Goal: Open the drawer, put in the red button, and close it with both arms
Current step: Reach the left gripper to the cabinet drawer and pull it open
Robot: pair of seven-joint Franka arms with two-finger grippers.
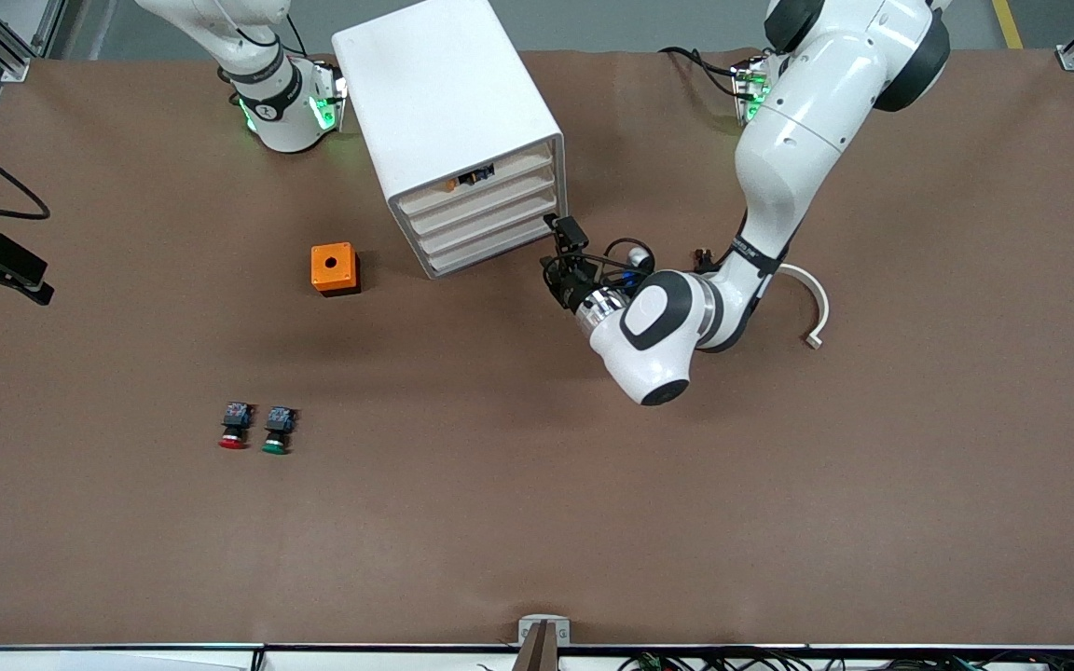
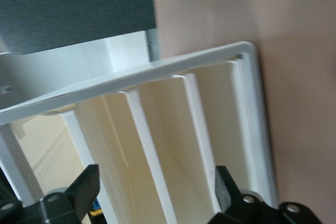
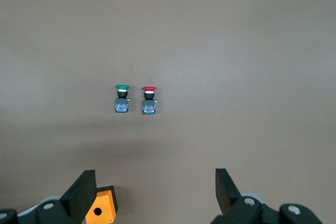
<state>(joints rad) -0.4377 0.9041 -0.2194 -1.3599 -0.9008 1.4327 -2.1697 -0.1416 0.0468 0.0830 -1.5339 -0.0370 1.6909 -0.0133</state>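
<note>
The white four-drawer cabinet [image 1: 448,102] stands toward the robots' bases, all drawers pushed in. The drawer [image 1: 490,200] is second from its top. My left gripper [image 1: 560,252] hovers close in front of the drawer fronts. In the left wrist view this gripper [image 2: 156,192] is open, and its fingers [image 2: 86,187] straddle the ribs of the cabinet front [image 2: 252,103] without holding anything. The red button [image 1: 232,429] lies on the table nearer the front camera, toward the right arm's end. My right gripper [image 3: 156,190] is open and empty, high over the table, looking down on the red button [image 3: 149,100].
A green-capped button [image 1: 277,431] lies right beside the red one; the green button [image 3: 122,99] also shows in the right wrist view. An orange box with a round hole [image 1: 335,268] sits beside the cabinet. A white curved piece [image 1: 812,303] lies by the left arm.
</note>
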